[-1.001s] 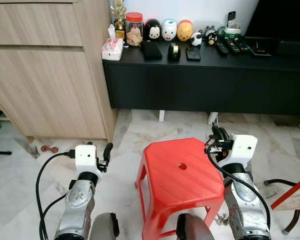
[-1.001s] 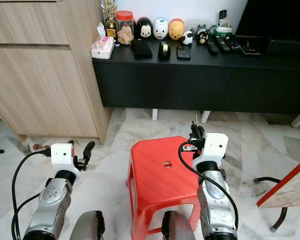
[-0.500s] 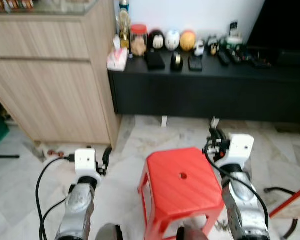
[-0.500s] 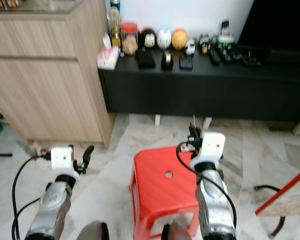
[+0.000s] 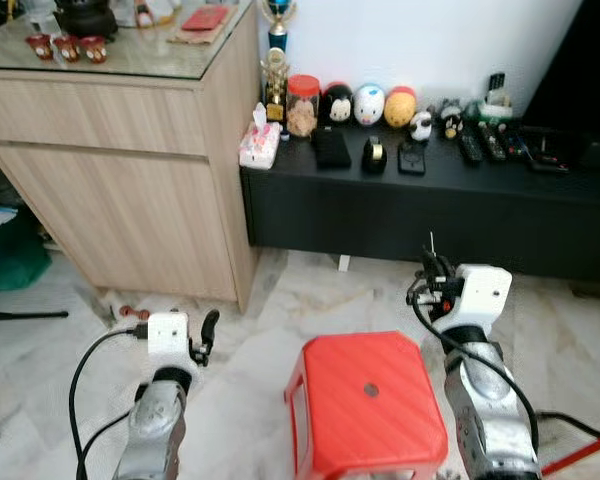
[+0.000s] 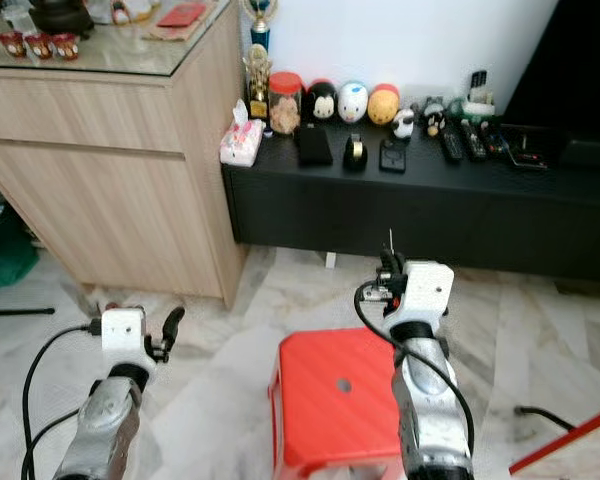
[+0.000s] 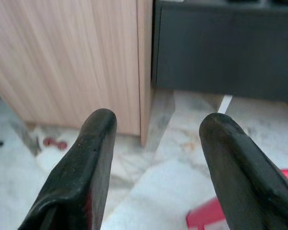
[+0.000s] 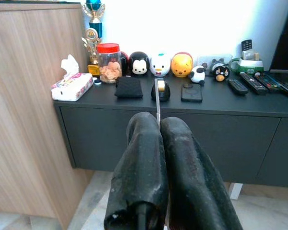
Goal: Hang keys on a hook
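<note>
Your right gripper [image 8: 159,125] pinched a thin silver key [image 8: 157,98] by its very end; your left gripper [image 7: 156,139] gaped wide. That meagre hold risked slipping while you walked.

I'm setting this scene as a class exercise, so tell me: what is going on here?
A humanoid robot stands on a marble floor facing a black console beside a wooden cabinet, with a red stool just in front of it. Its right end effector is raised and shut on a thin metal piece, apparently the key, which sticks up between the fingers. The left end effector is open and holds nothing, out over the floor. A row of figurines, a jar and remotes sits on the console.
</note>
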Tool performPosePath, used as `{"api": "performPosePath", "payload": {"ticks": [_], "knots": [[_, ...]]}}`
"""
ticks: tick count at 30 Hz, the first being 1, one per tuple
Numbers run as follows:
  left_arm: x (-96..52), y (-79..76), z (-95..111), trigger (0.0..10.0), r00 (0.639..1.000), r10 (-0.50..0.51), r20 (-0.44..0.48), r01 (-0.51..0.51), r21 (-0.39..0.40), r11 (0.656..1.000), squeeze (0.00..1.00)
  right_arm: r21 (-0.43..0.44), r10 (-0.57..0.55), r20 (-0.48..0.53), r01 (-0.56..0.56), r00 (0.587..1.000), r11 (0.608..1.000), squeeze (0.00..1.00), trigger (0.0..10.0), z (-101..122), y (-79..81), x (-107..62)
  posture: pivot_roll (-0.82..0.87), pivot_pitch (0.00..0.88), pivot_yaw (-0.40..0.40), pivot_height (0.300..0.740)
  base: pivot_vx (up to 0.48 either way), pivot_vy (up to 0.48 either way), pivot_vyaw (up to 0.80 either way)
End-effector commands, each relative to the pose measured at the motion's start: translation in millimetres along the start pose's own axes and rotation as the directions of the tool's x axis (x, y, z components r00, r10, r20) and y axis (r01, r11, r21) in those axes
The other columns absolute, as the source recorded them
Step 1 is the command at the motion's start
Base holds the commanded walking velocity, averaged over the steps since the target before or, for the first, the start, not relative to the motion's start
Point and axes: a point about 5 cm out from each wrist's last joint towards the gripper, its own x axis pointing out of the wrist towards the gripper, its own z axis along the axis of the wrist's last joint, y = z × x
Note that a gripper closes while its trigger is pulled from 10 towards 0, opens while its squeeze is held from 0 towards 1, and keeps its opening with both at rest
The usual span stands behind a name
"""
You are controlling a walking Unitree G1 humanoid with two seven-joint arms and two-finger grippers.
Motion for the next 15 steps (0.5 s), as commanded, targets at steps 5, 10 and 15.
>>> {"api": "performPosePath", "payload": {"ticks": [5,10,15], "knots": [[-9.8,5.4,-28.7,10.0,0.992,0.029,-0.123,-0.030,-0.006,1.000,0.00,-0.001,-0.025,0.000,0.025,1.000,1.000,0.00,10.0,0.9,-5.5,-2.4,-0.01,0.000,-0.067,0.740,0.000,0.000,0.00],[-20.7,12.8,-56.8,10.0,0.960,0.040,-0.277,-0.038,0.013,0.999,0.00,-0.001,-0.032,0.006,0.032,0.999,0.999,0.00,10.0,2.4,-4.9,0.5,-0.01,0.000,-0.060,0.740,0.000,0.000,0.00],[-41.7,24.3,-84.2,10.0,0.903,0.076,-0.422,-0.059,0.053,0.997,0.00,0.001,-0.036,0.015,0.036,0.999,0.999,0.00,10.0,4.3,-4.4,3.3,0.00,0.000,-0.060,0.740,0.000,0.000,0.00]]}}
